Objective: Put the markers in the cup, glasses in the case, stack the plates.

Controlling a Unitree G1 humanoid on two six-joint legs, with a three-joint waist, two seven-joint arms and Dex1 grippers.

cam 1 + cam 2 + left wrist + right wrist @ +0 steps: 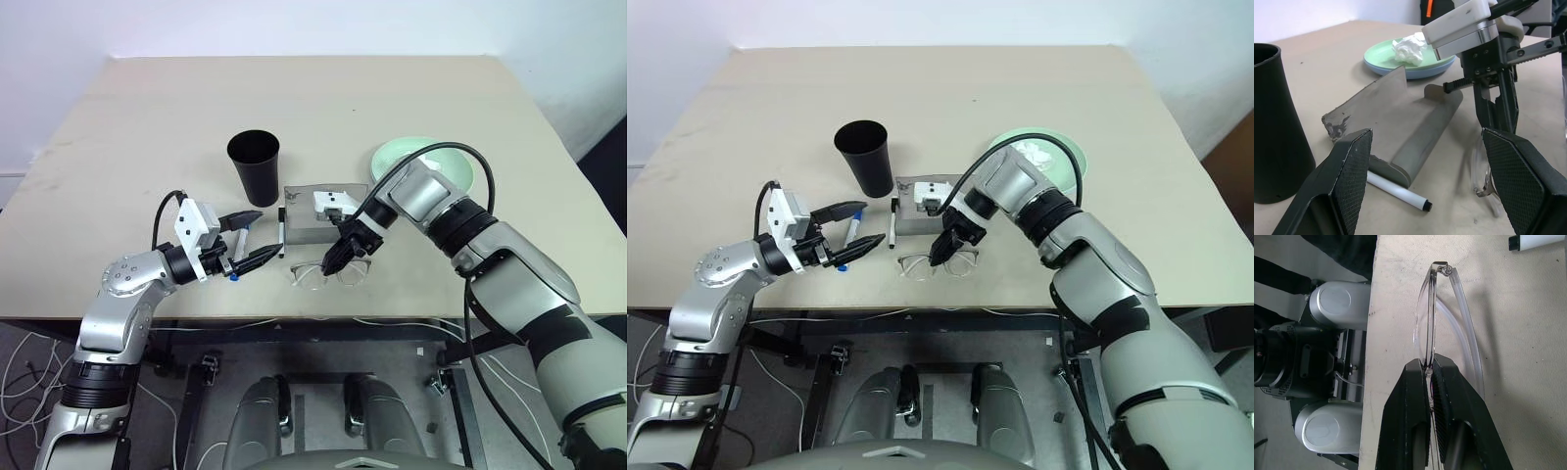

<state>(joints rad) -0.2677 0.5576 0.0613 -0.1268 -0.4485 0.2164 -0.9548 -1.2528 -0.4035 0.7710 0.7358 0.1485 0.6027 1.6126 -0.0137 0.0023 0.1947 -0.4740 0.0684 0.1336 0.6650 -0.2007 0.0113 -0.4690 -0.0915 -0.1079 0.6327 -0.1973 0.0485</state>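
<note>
Glasses step in progress. Right hand [336, 259] is pinched on the glasses [331, 274] at the bridge, near the surface's [118, 147] front edge, just in front of the open case [318, 223]. Left hand [250, 240] is spread, empty. Next: lift, carry back, lower into the case without snagging the temples.

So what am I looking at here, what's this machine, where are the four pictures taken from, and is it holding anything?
It is a humanoid robot with two arms, each ending in a two-fingered gripper. Two pictures look down from its head; the other two come from a camera on each wrist. On the beige table stand a black cup, an open grey case, and stacked plates with crumpled paper on top. A black-capped marker lies by the case. The right gripper is shut on the glasses near the table's front edge. The left gripper is open beside a blue-capped marker.
</note>
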